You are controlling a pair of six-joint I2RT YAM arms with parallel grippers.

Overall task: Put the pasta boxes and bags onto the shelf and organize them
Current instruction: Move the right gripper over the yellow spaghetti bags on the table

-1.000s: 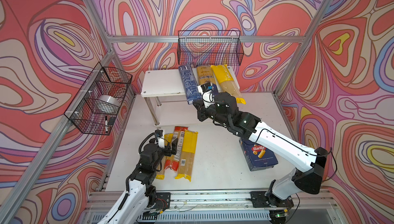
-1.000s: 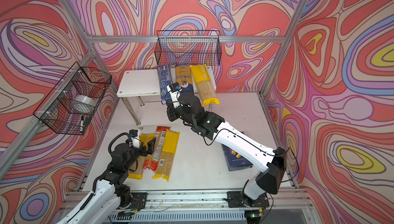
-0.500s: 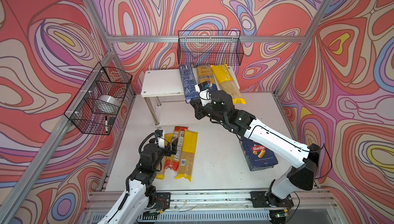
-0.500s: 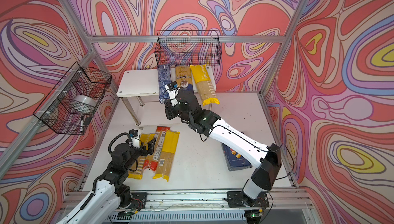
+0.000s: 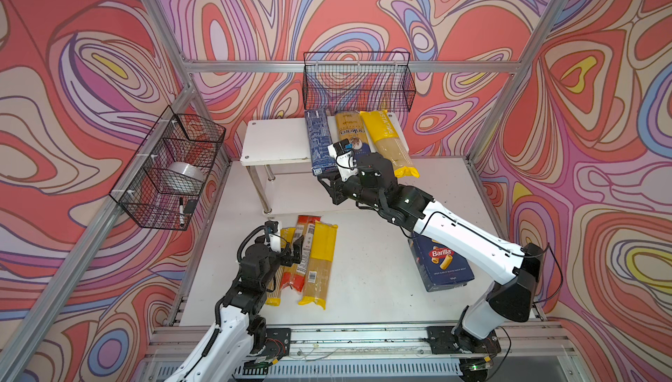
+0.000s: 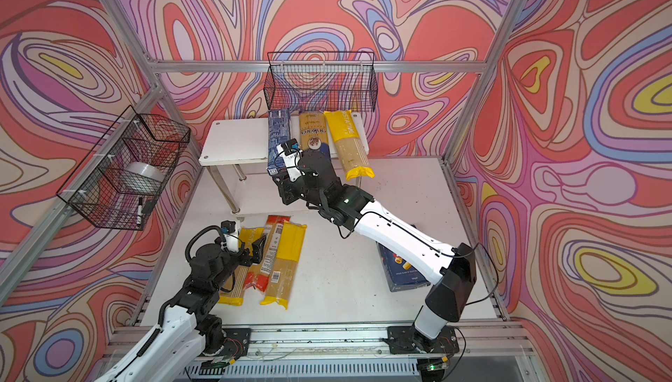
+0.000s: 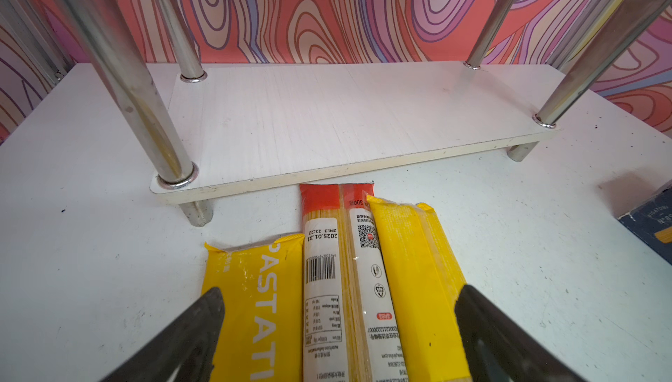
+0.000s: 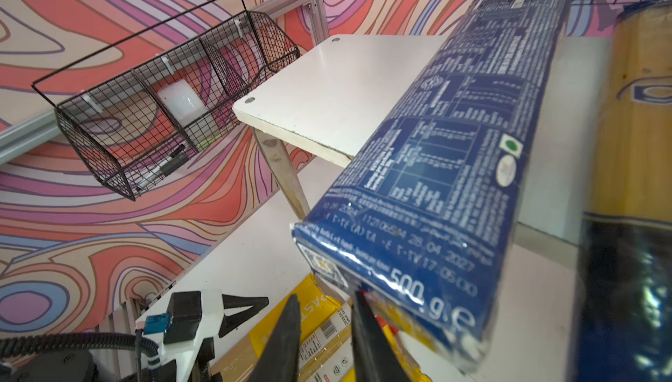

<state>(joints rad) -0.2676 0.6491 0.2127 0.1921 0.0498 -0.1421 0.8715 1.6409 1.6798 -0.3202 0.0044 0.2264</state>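
**Narrow box overhangs the top tier, right pincer at its near end**

In both top views the shelf (image 5: 272, 140) stands at the back of the worktop (image 5: 371, 253), under the rear wire basket (image 5: 358, 82). A side wire basket (image 5: 171, 165) hangs on the left wall. Three things lie side by side on the top tier, their long axes running front to back: the narrow blue box (image 5: 320, 136), the ankara bag (image 5: 349, 129) and a yellow bag (image 5: 389, 140). The box and the yellow bag jut past the front edge. The ankara bag's near end is hidden behind the right arm's wrist. The right pincer (image 5: 327, 183) sits just below the box's overhanging end. The Barilla box (image 5: 443, 263) lies flat on the worktop, partly under the right forearm.

In the left wrist view the left pincer (image 7: 340, 291) is spread wide and empty. It hangs above the PASTA-printed yellow packet (image 7: 254, 289), the red-ended packet (image 7: 338, 271) and the plain yellow packet (image 7: 414, 271). All three lie parallel and point end-on at the bare lower tier. The red end lies just beside the tier's front edge. Chrome legs (image 7: 127, 82) flank the opening.

In the right wrist view the right pincer (image 8: 326, 294) has its jaws slightly parted, with nothing between them. One finger is right at the box's near end; whether it touches cannot be told. The box slants away toward the rear basket, and the ankara bag lies alongside it.
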